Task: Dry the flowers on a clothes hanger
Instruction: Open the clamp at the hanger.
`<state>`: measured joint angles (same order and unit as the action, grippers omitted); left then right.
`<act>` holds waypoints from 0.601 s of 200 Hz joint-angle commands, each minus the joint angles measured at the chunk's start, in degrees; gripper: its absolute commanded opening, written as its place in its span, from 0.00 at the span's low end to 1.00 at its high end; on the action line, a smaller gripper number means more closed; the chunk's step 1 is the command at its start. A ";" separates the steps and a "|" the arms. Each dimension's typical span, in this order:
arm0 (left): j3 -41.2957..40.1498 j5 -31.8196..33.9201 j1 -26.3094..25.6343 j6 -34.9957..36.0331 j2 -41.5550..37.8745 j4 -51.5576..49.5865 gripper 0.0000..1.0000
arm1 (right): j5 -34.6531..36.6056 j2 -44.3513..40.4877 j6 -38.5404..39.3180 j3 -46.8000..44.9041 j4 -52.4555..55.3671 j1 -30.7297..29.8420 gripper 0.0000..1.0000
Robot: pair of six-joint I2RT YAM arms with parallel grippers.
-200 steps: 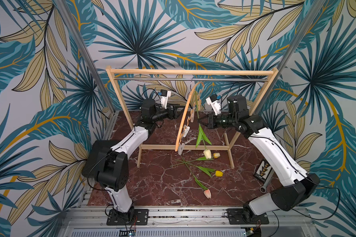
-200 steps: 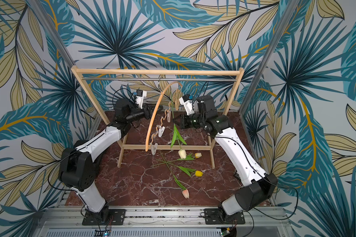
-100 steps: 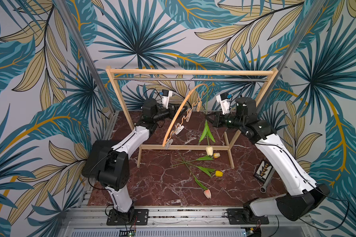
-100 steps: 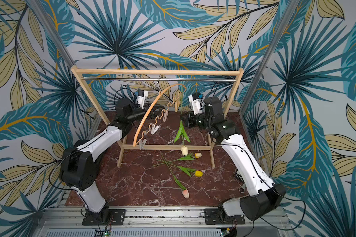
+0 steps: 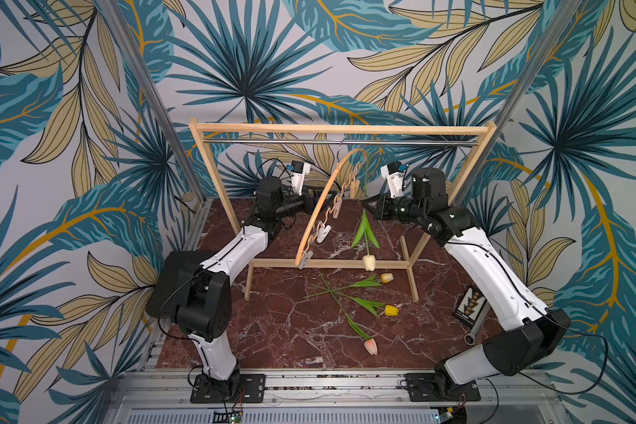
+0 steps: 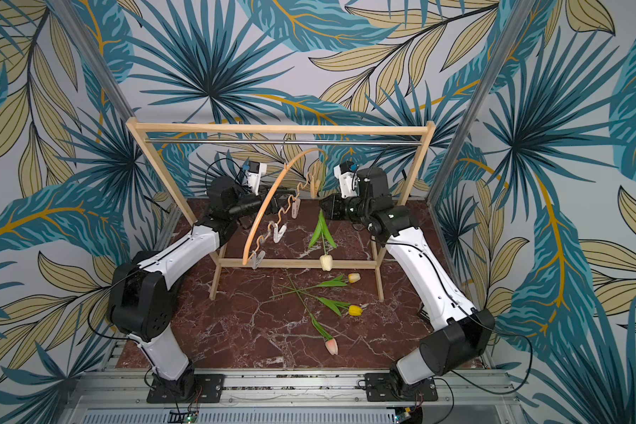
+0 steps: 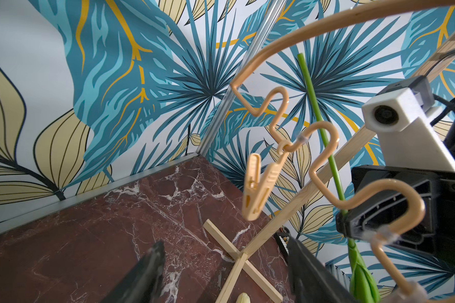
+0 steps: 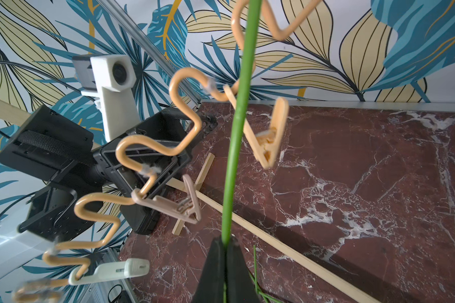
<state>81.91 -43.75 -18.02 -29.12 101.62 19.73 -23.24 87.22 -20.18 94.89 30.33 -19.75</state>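
The clothes hanger (image 5: 318, 205) (image 6: 265, 205) hangs by its hook from the rack's rod, turned so that its low end points front-left. My right gripper (image 5: 366, 203) (image 8: 225, 242) is shut on the green stem (image 8: 238, 118) of the cream-white tulip (image 5: 369, 261), which hangs head down beside the hanger's wavy bar (image 7: 323, 162). A pale yellow clothespin (image 8: 269, 136) (image 7: 255, 189) dangles right next to the stem. My left gripper (image 5: 314, 200) (image 7: 223, 249) stands open and empty just behind the hanger. Three other flowers lie on the table: yellow-orange (image 5: 387, 278), yellow (image 5: 391, 311) and pink (image 5: 371, 345).
The wooden rack frame (image 5: 340, 129) spans the back of the marble table (image 5: 272, 330), its foot bar (image 5: 331, 262) just behind the lying flowers. A small patterned box (image 5: 470, 306) and a metal tool (image 5: 474, 332) sit at the right edge. More clothespins (image 8: 174, 204) (image 8: 111, 271) hang lower on the hanger.
The hanger has turned on its hook, its low end swinging left. My right gripper moved right, then back, and has carried the cream-white tulip along. The left gripper stayed open.
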 commanded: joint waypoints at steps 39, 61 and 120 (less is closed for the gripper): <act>3.44 -0.64 -0.25 3.80 0.10 -2.82 0.78 | -4.05 2.46 0.46 4.38 2.17 0.29 0.00; 5.13 -1.00 -0.22 4.16 0.89 -3.62 0.79 | -6.47 3.68 1.14 5.73 3.86 0.29 0.00; 6.97 -1.78 -0.26 2.93 2.39 -2.68 0.82 | -12.65 5.77 1.69 6.62 6.31 0.15 0.00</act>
<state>85.58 -44.62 -18.09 -26.35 102.65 16.56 -31.83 92.20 -19.57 100.22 34.72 -19.68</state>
